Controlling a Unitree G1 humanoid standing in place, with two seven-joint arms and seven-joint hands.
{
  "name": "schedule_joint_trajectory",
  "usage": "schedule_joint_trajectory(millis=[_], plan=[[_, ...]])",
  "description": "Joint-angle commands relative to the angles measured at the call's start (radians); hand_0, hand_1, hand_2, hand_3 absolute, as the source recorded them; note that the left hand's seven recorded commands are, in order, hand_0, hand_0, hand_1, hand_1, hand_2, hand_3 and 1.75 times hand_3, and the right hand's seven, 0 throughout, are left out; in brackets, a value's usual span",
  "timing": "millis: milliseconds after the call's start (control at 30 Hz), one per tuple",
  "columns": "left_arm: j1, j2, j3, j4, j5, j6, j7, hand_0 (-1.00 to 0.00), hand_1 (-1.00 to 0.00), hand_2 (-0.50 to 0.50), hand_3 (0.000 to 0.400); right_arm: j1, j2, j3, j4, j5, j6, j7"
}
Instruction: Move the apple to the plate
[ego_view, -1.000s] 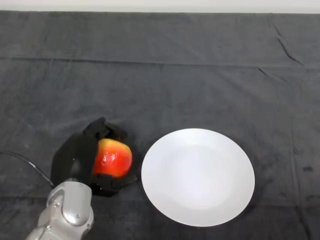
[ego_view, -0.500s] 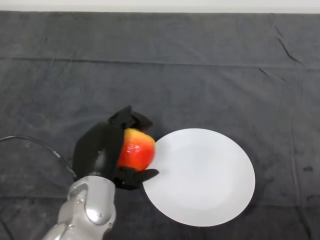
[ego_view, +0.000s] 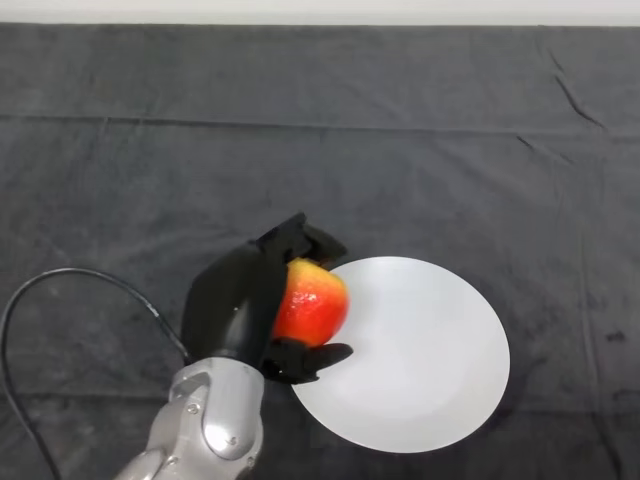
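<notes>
A red and yellow apple sits in my left hand, whose black fingers and thumb curl round it from the left. The hand holds the apple over the left rim of a round white plate in the lower middle of the head view. The thumb lies over the plate's lower left edge, and the fingers reach past the apple's far side. The hand hides the apple's left half. My silver-grey forearm comes up from the bottom edge.
A dark grey cloth with a few creases covers the whole table, running back to a pale strip at the far edge.
My left hand has carried the apple to the right, from the bare cloth left of the plate to over the plate's left rim. The plate has not moved.
</notes>
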Motion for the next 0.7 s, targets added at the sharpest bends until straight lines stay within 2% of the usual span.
schedule_joint_trajectory(millis=[33,367,700], plan=[[-0.066,-0.003,-0.024,-0.012,0.005,-0.025,0.025,-1.0,-1.0,0.0,0.4,-0.015,-0.023,0.0005,-0.002,0.0202,-0.007,-0.0017],[-0.127,-0.043,-0.12,0.064,-0.038,-0.036,0.074,-1.0,-1.0,0.0,0.4,-0.015,-0.024,0.0002,0.0,0.0203,-0.007,-0.0009],[-0.203,-0.063,-0.234,0.152,-0.128,-0.066,0.132,-1.0,-1.0,0.0,0.4,-0.016,-0.025,-0.0002,0.002,0.0204,-0.008,0.0001]])
